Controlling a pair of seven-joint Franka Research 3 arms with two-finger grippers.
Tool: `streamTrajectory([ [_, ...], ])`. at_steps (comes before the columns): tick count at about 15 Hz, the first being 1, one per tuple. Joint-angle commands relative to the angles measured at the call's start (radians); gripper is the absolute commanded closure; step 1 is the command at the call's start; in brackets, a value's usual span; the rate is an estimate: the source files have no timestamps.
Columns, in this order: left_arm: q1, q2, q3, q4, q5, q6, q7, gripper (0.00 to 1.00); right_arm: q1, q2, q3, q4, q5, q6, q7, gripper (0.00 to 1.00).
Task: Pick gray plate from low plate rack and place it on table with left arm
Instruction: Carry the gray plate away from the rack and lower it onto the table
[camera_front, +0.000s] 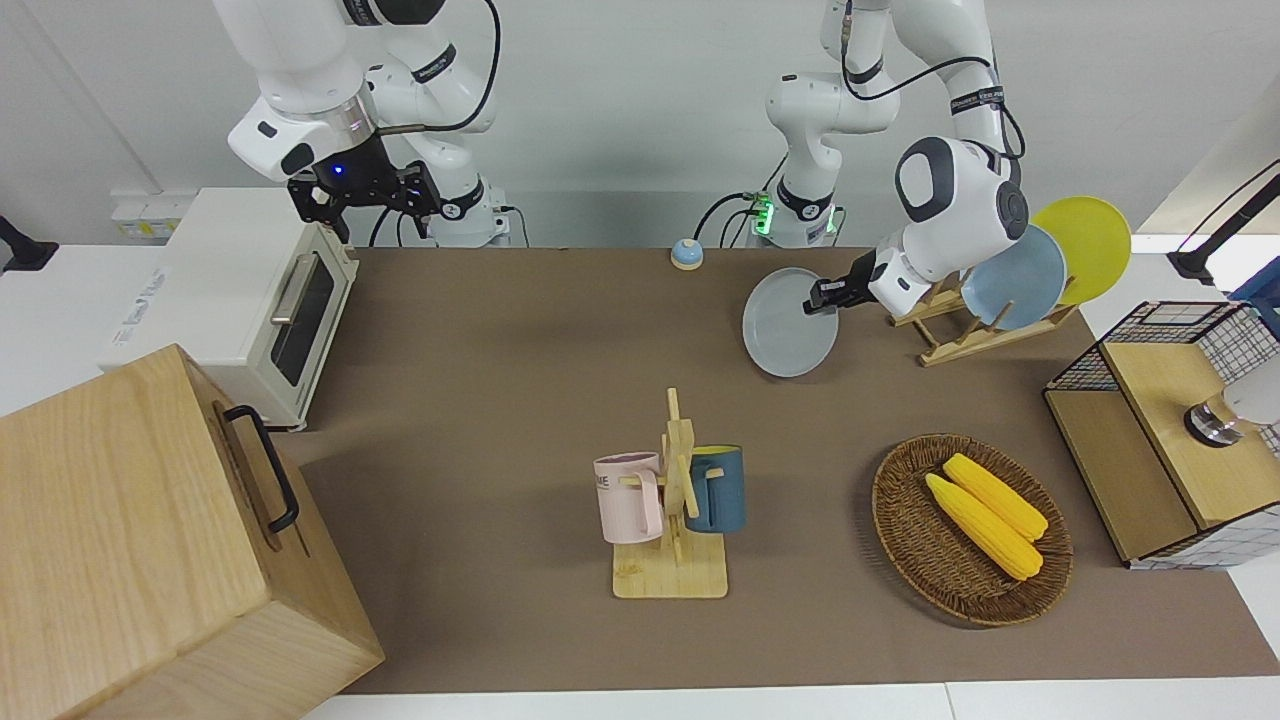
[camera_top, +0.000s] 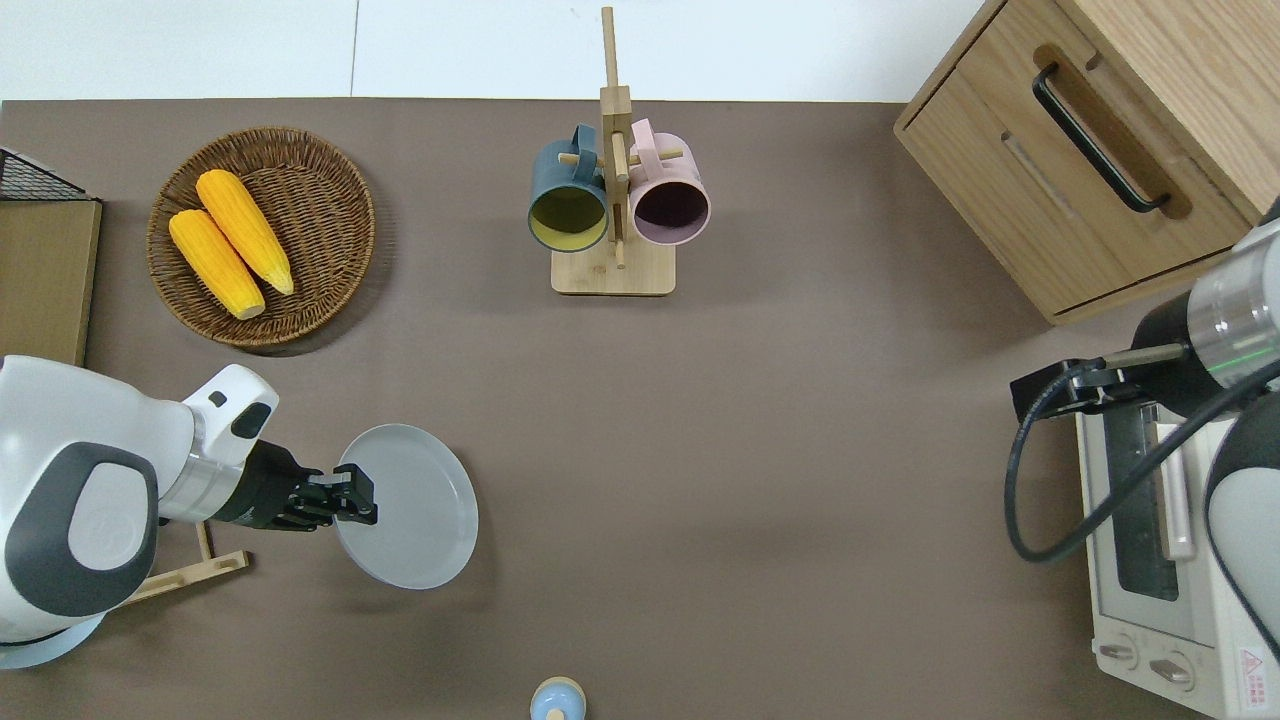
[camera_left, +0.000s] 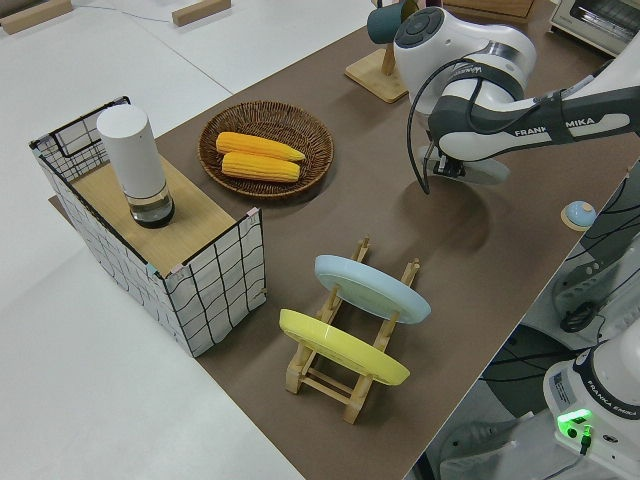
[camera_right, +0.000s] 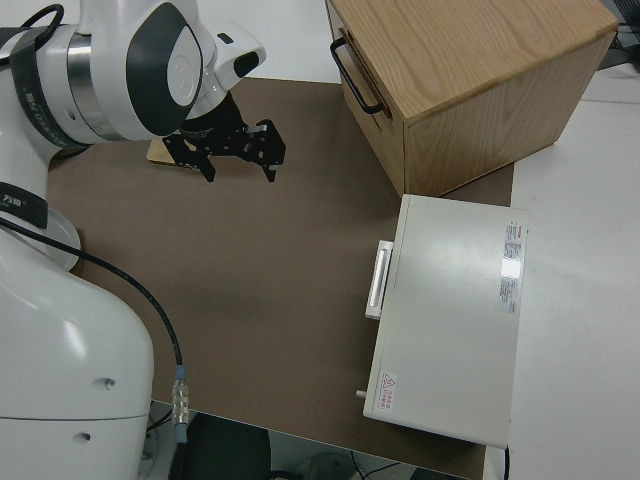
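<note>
One plate (camera_top: 410, 505), gray, is pinched at its rim by the left gripper (camera_top: 345, 497) over the table (camera_top: 750, 400), apparently tilted; early release risks clattering. Right arm is parked.

Bright even overhead light, soft shadows on table (camera_top: 760, 420) (no glare), focus sharp.

Front view faces the robots from across the surface (camera_front: 500, 400), wide, arms at top; overhead looks straight down on the same brown surface (camera_top: 760, 420), and both catch the mug stand (camera_front: 672, 520) (camera_top: 614, 200) and corn basket (camera_front: 968, 530) (camera_top: 262, 236). Left side view looks diagonally from a raised spot at the left arm's end, close on the low plate rack (camera_left: 345, 370), sharing the basket (camera_left: 265, 150). Right side view sits above the right arm, looking out over toaster oven (camera_right: 450, 320) and wooden cabinet (camera_right: 470, 80), both also in the front and overhead views.
</note>
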Motion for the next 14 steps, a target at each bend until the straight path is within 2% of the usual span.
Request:
streamTrajectory([
  [1, -0.011, -0.011, 0.005, -0.017, 0.021, 0.029, 0.012, 0.01, -0.023, -0.002, 0.020, 0.007, -0.005, -0.011, 0.012, 0.017],
  [8, -0.011, -0.017, 0.006, -0.011, 0.073, 0.026, 0.010, 0.01, -0.023, -0.004, 0.020, 0.007, -0.005, -0.011, 0.012, 0.017],
  [10, -0.009, -0.027, 0.008, 0.009, 0.150, 0.024, 0.001, 0.01, -0.023, -0.002, 0.021, 0.007, -0.005, -0.011, 0.012, 0.017],
  [12, -0.006, -0.033, 0.009, 0.055, 0.268, 0.004, -0.005, 0.01, -0.023, -0.002, 0.021, 0.007, -0.005, -0.011, 0.012, 0.017],
  [14, -0.003, -0.039, 0.017, 0.109, 0.325, -0.039, -0.026, 0.00, -0.023, -0.002, 0.021, 0.007, -0.005, -0.011, 0.012, 0.017],
])
